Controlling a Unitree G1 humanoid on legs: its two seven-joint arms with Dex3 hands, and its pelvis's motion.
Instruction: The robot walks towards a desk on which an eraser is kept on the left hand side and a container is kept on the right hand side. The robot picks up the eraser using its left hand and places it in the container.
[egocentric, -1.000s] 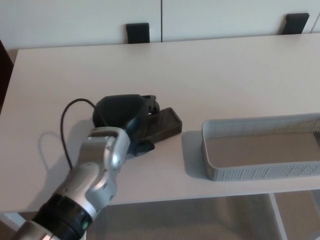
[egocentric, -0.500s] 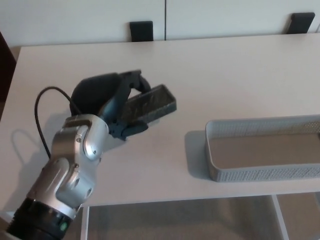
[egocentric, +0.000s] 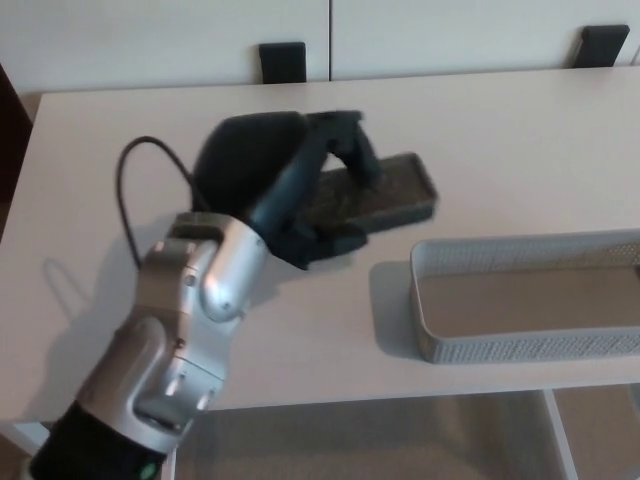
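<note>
**A:** What is the largest element, and why does it matter here?

**B:** The pale, matte rectangular desk (egocentric: 480, 130) carries everything. Its bare top leaves an open path from the robot's left side to its right.

**A:** And the receptacle?

**B:** The grey perforated plastic container (egocentric: 430, 330), a shallow rectangular tray, sits at the desk's front right edge. It appears empty, so the placing step is not yet done. Its low wall suggests an object can be dropped in from just above the rim.

**A:** Which arm is at work?

**B:** The silver-cased left forearm enters from the lower left, a thin black cable (egocentric: 135, 190) looping beside the wrist. The black left hand (egocentric: 290, 185) is clamped on the dark, flat rectangular eraser (egocentric: 395, 195): one finger curls over its top and others press from below, which holds the block roughly level.

**A:** Where exactly is the eraser?

**B:** It is lifted clear of the desk and held out towards the container. Its far end lies near the container's left rear corner, not over the interior. Judged from this, the carry is under way; release should wait until the eraser is above the tray floor, or it may strike the rim.

**A:** The right hand?

**B:** Not in view.
</note>
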